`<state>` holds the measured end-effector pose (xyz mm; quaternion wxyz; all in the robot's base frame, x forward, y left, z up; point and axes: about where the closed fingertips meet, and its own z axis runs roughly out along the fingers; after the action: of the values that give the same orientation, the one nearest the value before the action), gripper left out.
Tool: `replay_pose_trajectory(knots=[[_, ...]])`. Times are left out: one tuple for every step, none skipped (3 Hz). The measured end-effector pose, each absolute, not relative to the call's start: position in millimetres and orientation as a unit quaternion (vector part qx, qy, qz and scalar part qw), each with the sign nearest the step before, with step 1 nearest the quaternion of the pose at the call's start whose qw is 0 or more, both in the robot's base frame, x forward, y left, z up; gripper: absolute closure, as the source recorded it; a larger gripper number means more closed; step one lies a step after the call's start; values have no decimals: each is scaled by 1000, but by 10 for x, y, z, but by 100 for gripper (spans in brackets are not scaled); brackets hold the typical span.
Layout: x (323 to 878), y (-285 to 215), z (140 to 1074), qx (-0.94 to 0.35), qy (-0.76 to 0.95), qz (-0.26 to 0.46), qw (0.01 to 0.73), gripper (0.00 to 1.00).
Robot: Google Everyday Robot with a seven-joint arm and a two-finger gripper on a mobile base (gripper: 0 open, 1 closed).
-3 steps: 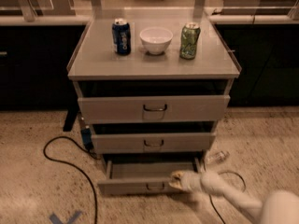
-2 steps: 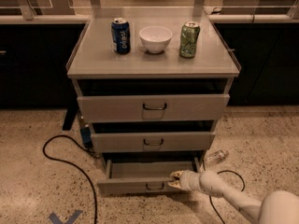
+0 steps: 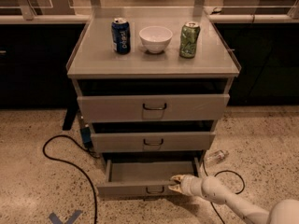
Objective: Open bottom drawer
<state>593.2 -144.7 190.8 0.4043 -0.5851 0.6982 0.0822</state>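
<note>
One gripper (image 3: 173, 183), low at the front edge of the bottom drawer (image 3: 135, 188), just right of its handle (image 3: 154, 189); I can't tell if it's apart or clamped. Bottom drawer sits partway out, lowest of three in the cabinet (image 3: 79, 71), inside showing. On the cabinet top I see a blue can (image 3: 121, 36), white bowl (image 3: 155, 38), green can (image 3: 189, 40). Black cable (image 3: 70, 164) on the floor, left.

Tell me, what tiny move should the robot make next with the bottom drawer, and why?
Probably pull it a bit farther out. The end effector is at the bottom drawer's front, just right of the handle, and the drawer is only partly out, its back under the middle drawer.
</note>
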Motion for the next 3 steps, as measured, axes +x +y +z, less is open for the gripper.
replay_pose_trajectory(knots=[[5798,-1488,1905,-576,703,82,410,100],[5778,-1481,1912,-575,702,81,412,100],[5643,-1519,1913,-565,707,81,417,100]])
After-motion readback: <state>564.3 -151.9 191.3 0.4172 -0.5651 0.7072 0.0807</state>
